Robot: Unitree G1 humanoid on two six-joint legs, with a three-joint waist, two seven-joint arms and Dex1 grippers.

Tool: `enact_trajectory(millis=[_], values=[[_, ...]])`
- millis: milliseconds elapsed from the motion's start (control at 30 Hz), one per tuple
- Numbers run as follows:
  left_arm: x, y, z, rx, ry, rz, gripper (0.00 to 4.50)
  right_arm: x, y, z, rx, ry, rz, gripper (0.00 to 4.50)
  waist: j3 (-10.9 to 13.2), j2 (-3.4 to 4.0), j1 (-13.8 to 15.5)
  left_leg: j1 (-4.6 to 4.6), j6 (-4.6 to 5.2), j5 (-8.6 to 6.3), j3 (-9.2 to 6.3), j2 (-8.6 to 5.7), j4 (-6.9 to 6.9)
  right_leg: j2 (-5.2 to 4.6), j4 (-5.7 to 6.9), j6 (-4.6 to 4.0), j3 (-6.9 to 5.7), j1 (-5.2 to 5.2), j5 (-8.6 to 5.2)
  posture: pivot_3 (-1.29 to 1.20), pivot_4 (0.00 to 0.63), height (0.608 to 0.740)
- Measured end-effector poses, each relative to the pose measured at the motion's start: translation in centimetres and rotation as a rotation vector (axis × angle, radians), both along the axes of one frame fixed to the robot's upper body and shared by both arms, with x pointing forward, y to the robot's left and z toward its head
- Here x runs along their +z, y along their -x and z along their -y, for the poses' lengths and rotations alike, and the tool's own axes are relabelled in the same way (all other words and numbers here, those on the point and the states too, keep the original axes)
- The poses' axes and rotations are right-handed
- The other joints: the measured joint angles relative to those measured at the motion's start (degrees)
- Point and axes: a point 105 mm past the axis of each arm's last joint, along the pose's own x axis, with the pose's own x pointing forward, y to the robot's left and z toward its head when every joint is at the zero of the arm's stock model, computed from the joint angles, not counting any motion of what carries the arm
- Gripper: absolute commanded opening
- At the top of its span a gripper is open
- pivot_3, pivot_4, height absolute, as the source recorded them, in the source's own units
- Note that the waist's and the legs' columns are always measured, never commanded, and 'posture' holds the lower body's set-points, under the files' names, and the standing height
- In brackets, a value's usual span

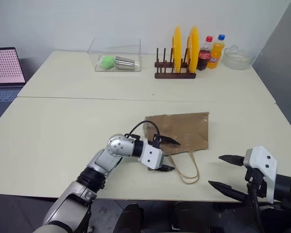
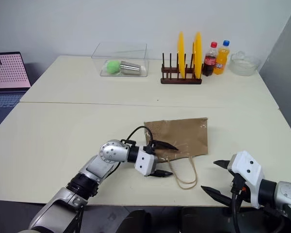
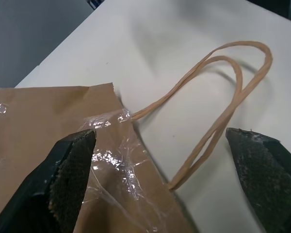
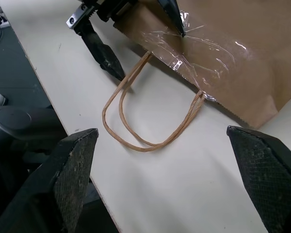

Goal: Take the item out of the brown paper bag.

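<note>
The brown paper bag (image 1: pixel 184 128) lies flat on the near table, its mouth toward me, with clear tape (image 3: pixel 117 160) along the mouth edge. Its two looped handles (image 1: pixel 189 171) trail toward the table's front edge. The item is hidden. My left gripper (image 1: pixel 174 155) is open at the left corner of the mouth: one finger (image 3: pixel 70 177) sits over the taped edge, the other (image 3: pixel 262 170) hangs past the handles (image 3: pixel 223 97). My right gripper (image 1: pixel 216 170) is open and empty, right of the handles (image 4: pixel 145 126) and clear of the bag (image 4: pixel 242 58).
On the far table stand a wooden rack with yellow plates (image 1: pixel 177 58), a cola bottle (image 1: pixel 204 53), an orange soda bottle (image 1: pixel 216 50), a glass bowl (image 1: pixel 237 58) and a clear box (image 1: pixel 115 56) holding a green ball and steel cup. A laptop (image 1: pixel 5 73) sits far left.
</note>
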Motion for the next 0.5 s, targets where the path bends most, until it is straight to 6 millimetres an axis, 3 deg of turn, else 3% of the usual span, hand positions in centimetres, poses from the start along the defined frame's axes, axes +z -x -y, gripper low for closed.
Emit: enact_trajectory(millis=[300,500], values=[[0.5,0.3,1.6,-0.027,0.042,0.014,4.50,0.0,0.1,-0.1,-0.004,-0.007,-0.006,4.46,0.00,0.00,0.01,0.01,0.00,0.00,0.00,0.00,0.00,0.00,0.00,0.01,0.00,0.01,0.00,0.00,0.150,0.740],[0.8,1.3,1.2,-0.080,0.028,-0.008,4.50,-0.2,0.3,-0.1,0.001,-0.009,-0.023,4.46,0.00,0.00,-0.04,0.01,0.00,0.00,0.00,0.00,-0.01,0.00,0.00,0.01,0.00,0.01,0.00,0.00,0.150,0.740]])
